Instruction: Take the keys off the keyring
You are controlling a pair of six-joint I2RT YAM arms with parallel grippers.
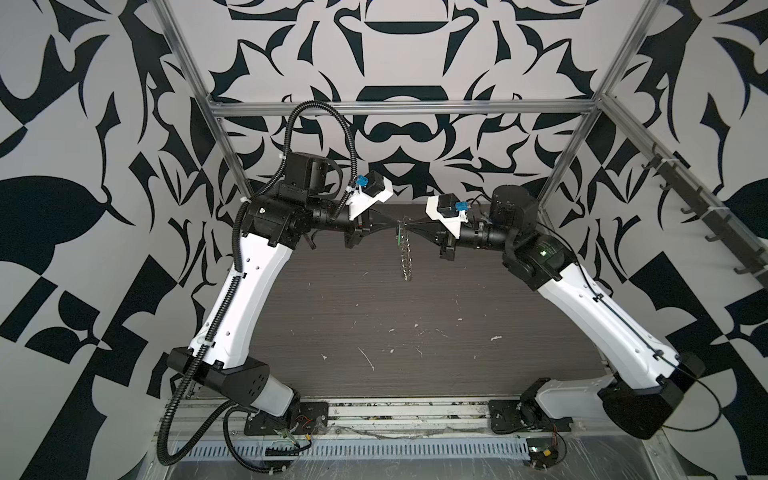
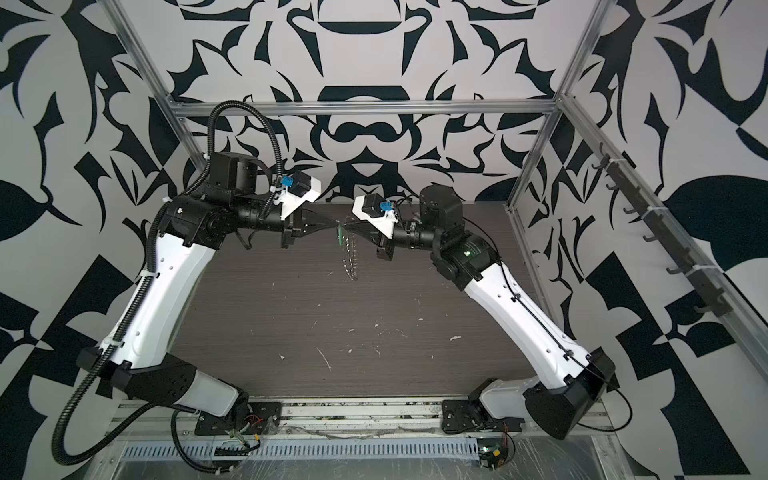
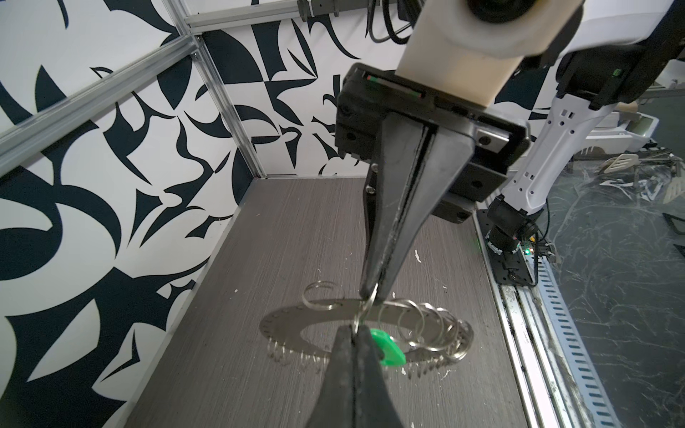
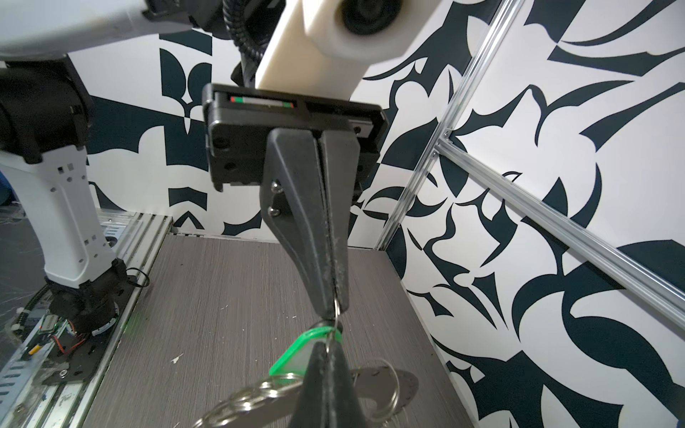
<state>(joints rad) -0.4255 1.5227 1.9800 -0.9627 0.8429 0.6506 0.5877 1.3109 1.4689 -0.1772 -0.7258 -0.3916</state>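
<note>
Dark wood-grain table (image 1: 374, 332), patterned walls all round. Above it my left gripper (image 4: 331, 309) and right gripper (image 3: 371, 292) meet tip to tip, both pressed together on what looks like the same small loop (image 4: 338, 313). The one green-tagged key (image 3: 385, 346) hangs from that loop just beneath the tips, its long axis seemingly downward; neither arm is nearer. The one ring (image 3: 285, 318) dangles below, edge-on in both top views (its other loops are too bunched to count).
</note>
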